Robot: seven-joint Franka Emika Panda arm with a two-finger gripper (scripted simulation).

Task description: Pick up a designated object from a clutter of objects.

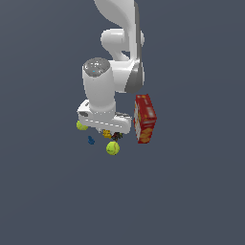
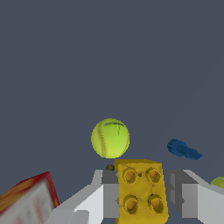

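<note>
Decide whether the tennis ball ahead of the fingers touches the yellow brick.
Apart. In the wrist view, dark floor shows between the tennis ball and the yellow brick.

1. The exterior view looks down steeply from high and well back; the arm (image 1: 117, 62) enters at the frame's top centre, and the clutter sits small near mid-frame.
2. The wrist view sits just behind the end effector (image 2: 141, 194), very close, looking down past the fingers at the table (image 2: 109, 57).
3. Both views share the yellow brick (image 1: 106, 134) (image 2: 140, 191), both tennis balls (image 1: 113, 148) (image 2: 110, 138), the blue piece (image 1: 91, 140) (image 2: 183, 149) and the red cracker box (image 1: 145, 118) (image 2: 27, 202).
</note>
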